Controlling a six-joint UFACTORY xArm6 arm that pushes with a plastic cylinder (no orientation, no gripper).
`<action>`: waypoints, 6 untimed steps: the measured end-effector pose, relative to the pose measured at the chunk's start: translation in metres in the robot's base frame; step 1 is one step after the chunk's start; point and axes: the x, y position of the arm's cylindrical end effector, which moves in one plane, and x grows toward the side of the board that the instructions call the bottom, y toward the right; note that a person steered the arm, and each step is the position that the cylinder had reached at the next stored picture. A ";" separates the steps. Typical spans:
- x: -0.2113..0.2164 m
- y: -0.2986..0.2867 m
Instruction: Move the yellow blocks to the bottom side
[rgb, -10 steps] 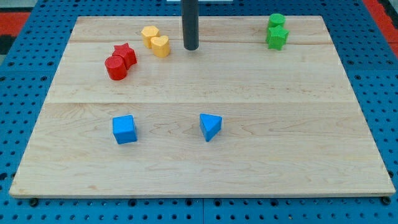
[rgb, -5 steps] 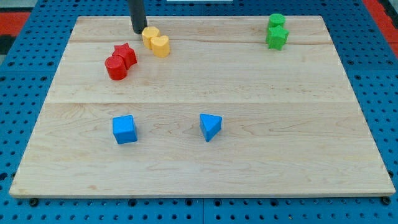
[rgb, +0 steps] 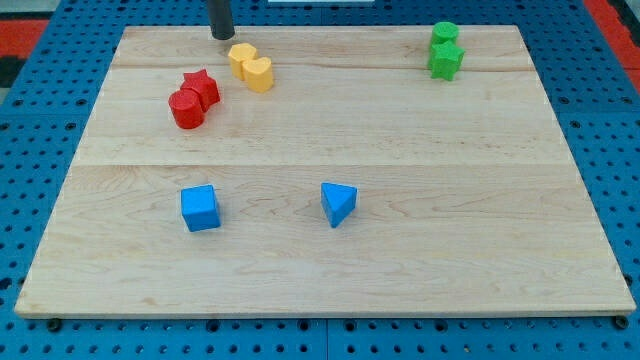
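Wood makes up the board (rgb: 320, 260), which sits on a blue table with holes. My tip (rgb: 222, 36) is near the view's top, just up and left of the two yellow blocks (rgb: 251, 67) — close, not touching. It has no pincer. Red blocks (rgb: 193, 98) sit left — green blocks (rgb: 445, 50) top right, blue cube (rgb: 200, 208) and blue wedge (rgb: 338, 203) lower down.
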 end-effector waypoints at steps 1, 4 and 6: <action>0.003 0.039; 0.031 0.029; 0.025 0.018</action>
